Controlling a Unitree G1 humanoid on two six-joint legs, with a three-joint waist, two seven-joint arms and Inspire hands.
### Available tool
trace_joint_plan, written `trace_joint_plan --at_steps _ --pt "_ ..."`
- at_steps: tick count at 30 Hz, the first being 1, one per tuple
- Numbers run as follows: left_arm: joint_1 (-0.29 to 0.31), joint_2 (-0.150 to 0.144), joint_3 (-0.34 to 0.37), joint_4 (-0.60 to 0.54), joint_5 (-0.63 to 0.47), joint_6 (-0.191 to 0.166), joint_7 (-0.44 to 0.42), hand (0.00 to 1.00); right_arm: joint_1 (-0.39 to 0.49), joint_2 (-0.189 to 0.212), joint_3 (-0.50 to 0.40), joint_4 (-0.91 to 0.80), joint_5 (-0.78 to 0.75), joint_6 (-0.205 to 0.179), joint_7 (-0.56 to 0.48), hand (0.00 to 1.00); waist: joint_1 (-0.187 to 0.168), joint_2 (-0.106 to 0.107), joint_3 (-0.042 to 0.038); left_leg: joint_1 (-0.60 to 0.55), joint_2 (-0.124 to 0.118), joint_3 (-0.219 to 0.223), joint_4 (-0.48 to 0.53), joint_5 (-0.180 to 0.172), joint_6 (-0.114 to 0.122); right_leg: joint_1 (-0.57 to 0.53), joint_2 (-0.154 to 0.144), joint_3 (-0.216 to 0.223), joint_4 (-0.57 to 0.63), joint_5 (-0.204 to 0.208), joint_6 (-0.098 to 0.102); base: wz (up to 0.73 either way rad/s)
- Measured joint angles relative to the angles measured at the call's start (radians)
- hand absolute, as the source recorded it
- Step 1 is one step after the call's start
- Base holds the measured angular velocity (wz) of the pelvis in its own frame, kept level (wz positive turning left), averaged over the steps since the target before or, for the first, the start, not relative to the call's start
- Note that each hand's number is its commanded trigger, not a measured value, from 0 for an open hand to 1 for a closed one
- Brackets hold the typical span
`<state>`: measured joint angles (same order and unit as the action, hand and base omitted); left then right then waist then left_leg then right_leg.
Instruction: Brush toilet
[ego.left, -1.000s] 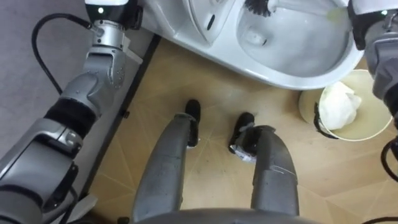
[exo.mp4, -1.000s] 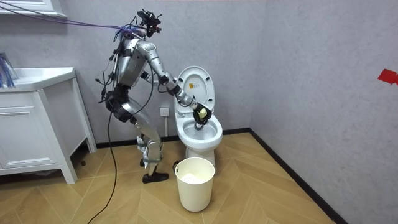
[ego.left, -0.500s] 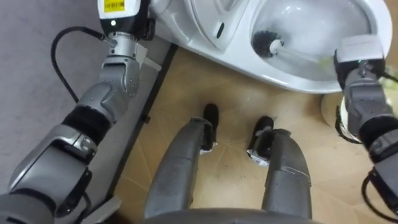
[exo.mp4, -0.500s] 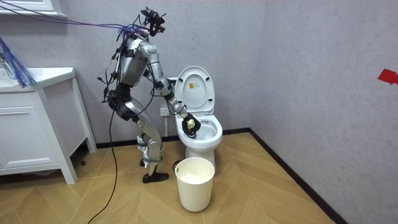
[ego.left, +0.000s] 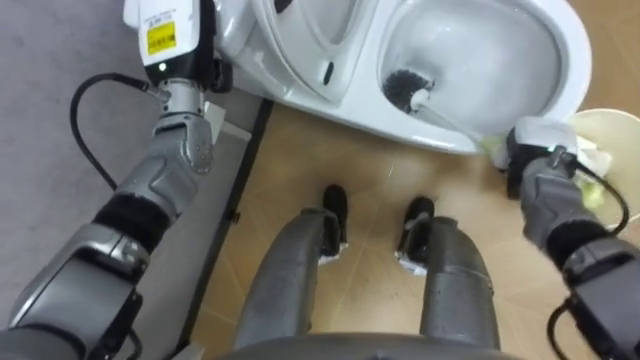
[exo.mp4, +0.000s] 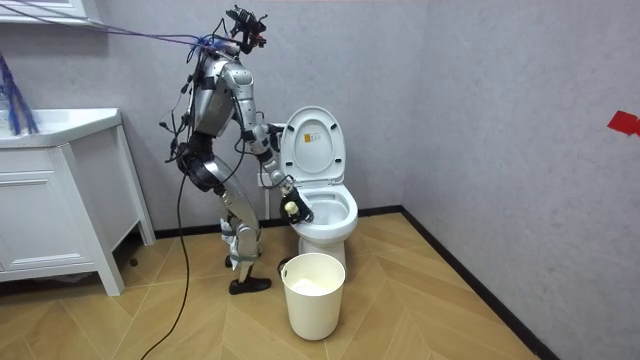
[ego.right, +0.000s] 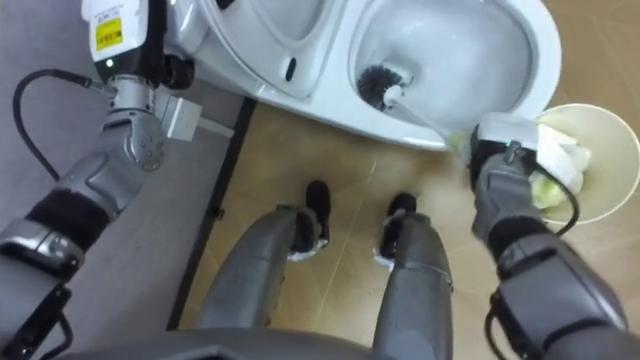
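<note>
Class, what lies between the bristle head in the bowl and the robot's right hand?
The white shaft of the brush, crossing the toilet rim into the right robot hand; both eye views show it.

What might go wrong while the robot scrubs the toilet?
The black-bristled toilet brush leans across the rim of the white toilet bowl; lifted out, it might drip on the wooden floor. The right hand holding it is close to the cream bucket and might bump it.
</note>
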<state>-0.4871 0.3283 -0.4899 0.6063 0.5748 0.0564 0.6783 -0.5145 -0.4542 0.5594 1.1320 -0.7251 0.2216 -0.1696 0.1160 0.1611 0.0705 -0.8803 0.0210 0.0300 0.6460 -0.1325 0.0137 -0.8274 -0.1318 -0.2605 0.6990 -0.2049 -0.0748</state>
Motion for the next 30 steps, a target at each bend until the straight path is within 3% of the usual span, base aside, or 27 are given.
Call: trace_joint_plan --at_steps 1,3,5,7,15,24,30 --pt "-0.014 0.001 -0.005 -0.002 0.015 0.0 0.011 0.0 -0.036 -0.036 0.012 0.019 -0.002 -0.02 0.0 1.0 0.01 -0.011 0.0044 -0.019 -0.004 0.006 0.013 -0.001 0.001 -0.027 -0.014 -0.001 0.027 -0.005 -0.006 0.0" --pt "-0.038 0.002 -0.008 -0.002 0.039 -0.002 0.023 0.0 -0.084 -0.07 0.029 0.047 -0.011 -0.045 -0.001 1.0 0.018 -0.036 0.014 -0.037 -0.019 0.01 0.015 0.003 -0.001 -0.061 -0.031 0.008 0.063 -0.013 -0.009 0.12" --pt "-0.047 0.031 -0.009 0.0 0.08 -0.014 0.042 0.0 -0.137 -0.074 0.028 0.074 -0.021 -0.069 -0.006 1.0 0.018 -0.069 0.0143 -0.06 -0.019 0.014 0.031 0.004 -0.002 -0.088 -0.037 0.011 0.089 -0.019 -0.016 0.04" --pt "-0.056 0.052 -0.024 0.001 0.096 -0.014 0.055 0.0 -0.167 -0.08 0.028 0.075 -0.018 -0.081 -0.029 1.0 0.015 -0.086 0.0148 -0.074 -0.019 0.014 0.043 0.003 -0.002 -0.103 -0.04 0.011 0.102 -0.021 -0.018 0.03" --pt "-0.067 0.054 -0.026 0.001 0.107 -0.014 0.053 0.0 -0.241 -0.118 0.007 0.073 -0.031 -0.099 -0.103 1.0 0.0 -0.096 0.0137 -0.091 -0.034 0.037 0.047 0.012 0.015 -0.133 -0.059 0.029 0.125 -0.026 0.002 0.02" --pt "-0.068 0.06 -0.024 -0.002 0.112 -0.012 0.027 0.0 -0.248 -0.132 0.007 0.076 -0.007 -0.098 -0.126 1.0 -0.001 -0.097 0.0135 -0.09 -0.036 0.043 0.049 0.012 0.017 -0.139 -0.066 0.038 0.138 -0.027 -0.001 0.0" --pt "-0.067 0.067 -0.022 -0.022 0.111 -0.013 -0.026 0.0 -0.244 -0.132 0.006 0.114 0.075 -0.099 -0.139 1.0 -0.005 -0.099 0.0134 -0.073 -0.05 0.035 0.053 0.011 0.018 -0.12 -0.079 0.034 0.15 -0.03 0.0 0.04"
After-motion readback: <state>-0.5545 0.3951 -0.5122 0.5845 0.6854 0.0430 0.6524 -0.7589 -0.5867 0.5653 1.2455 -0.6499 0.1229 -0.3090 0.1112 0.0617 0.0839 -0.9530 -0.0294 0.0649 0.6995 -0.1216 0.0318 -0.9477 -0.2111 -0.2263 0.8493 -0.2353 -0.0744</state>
